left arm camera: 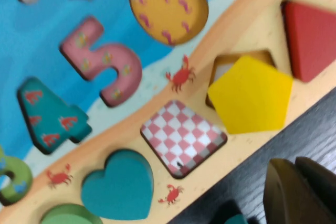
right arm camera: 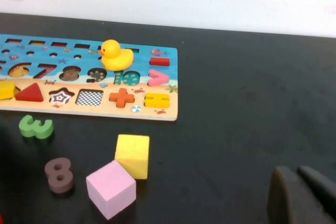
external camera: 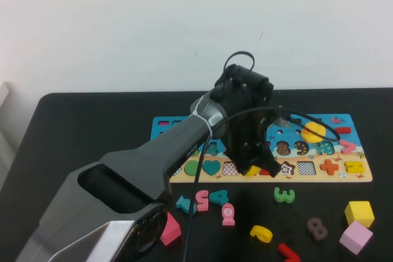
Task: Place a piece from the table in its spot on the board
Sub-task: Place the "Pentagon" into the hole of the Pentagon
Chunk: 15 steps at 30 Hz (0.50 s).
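Nearest the camera in the high view, loose pieces lie scattered on the table (external camera: 92, 127): a pink block (external camera: 170, 230), coloured numbers, a yellow cube (external camera: 359, 212) and a pink cube (external camera: 355, 237) toward the robot's right.

Beyond them the left arm reaches out over the near edge of the board (external camera: 362, 173), its left gripper (external camera: 258, 165) hanging just above the sandy strip of shape slots. Whether its fingers are spread or closed cannot be told; only dark finger tips show at the edge of the left wrist view, and nothing is visibly held between them.

The piece (left arm camera: 251, 95) lies on the board over its pentagon slot (left arm camera: 227, 65), between the checkered square slot (left arm camera: 184, 136) and the red triangle (left arm camera: 311, 38). It is not seated: it sits shifted toward the board's near edge and somewhat turned, so a sliver of the recess shows on its far side.

The step in hand looks like the final seating. The next move probably calls for a slight nudge away from the near edge and a small twist so the corners match, then a light press. A pentagon has no real long axis; one apex points roughly toward the board's near edge.

The right gripper (right arm camera: 302, 195) is parked over bare table, off to the right of the board, finger state unclear. Farthest back, a rubber duck (right arm camera: 114, 55) stands on the blue part.
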### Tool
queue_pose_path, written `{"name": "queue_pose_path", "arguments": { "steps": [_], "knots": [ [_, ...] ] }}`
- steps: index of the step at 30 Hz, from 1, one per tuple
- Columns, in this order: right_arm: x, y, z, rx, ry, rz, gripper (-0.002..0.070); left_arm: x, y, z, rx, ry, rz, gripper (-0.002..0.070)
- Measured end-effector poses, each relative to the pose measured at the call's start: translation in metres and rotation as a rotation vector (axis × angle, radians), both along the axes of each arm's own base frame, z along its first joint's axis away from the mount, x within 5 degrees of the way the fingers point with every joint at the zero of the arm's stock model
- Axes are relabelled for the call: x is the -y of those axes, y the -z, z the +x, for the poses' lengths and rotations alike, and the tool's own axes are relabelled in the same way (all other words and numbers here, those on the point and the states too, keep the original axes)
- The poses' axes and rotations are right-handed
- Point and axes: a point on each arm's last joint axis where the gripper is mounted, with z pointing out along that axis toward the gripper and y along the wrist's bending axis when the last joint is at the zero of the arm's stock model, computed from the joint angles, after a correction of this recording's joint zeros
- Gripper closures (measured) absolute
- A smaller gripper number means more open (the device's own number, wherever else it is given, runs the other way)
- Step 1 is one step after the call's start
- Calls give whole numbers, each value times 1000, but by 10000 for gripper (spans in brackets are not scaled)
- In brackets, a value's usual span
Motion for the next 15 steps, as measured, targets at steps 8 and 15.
{"name": "queue_pose_path", "arguments": {
  "steps": [8, 15],
  "knots": [
    [0, 0, 0, 0, 0, 0, 657, -1, 7, -2, -21, 3, 13, 676],
    [0, 0, 0, 0, 0, 0, 657, -1, 18, -2, -42, 6, 21, 676]
  ]
}}
